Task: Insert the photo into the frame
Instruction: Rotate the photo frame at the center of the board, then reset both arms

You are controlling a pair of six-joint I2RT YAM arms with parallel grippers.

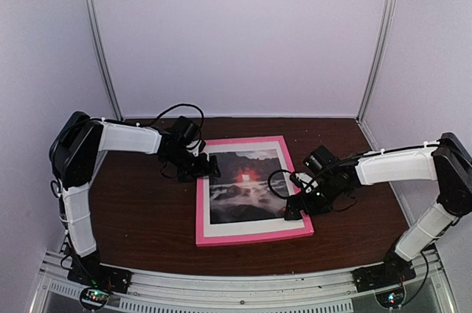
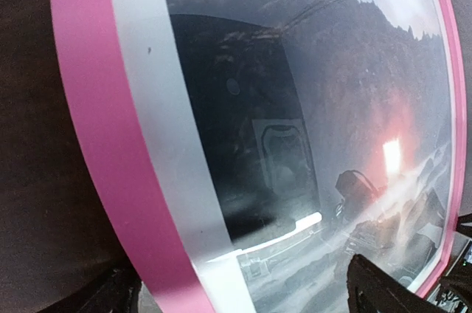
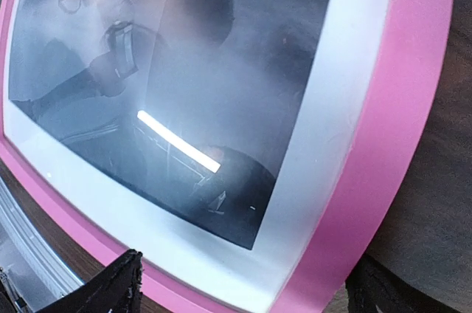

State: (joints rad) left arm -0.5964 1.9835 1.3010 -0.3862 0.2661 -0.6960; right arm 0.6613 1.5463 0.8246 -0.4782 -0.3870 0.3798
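The dark misty-rock photo [image 1: 247, 184] is seen seated in the pink-rimmed rectangular frame [image 1: 254, 237]. The left tool [image 1: 209, 167] and right tool [image 1: 295, 206] are spread apart, empty; the rim is best cleared straight upward.

Clad in white shells over black joints on left arm [image 1: 125, 137] and right arm [image 1: 394, 165] alike. Hung with looping black cables [image 1: 177, 109] near the wrists. Tipped with a black left tool [image 1: 212, 169] and right tool [image 1: 295, 210].

- A dark brown wooden table [image 1: 147, 217] carries everything.
- One pink-rimmed frame [image 1: 254, 238] lies flat and face up at the table's middle, its long sides running from 6 o'clock toward 12 o'clock.
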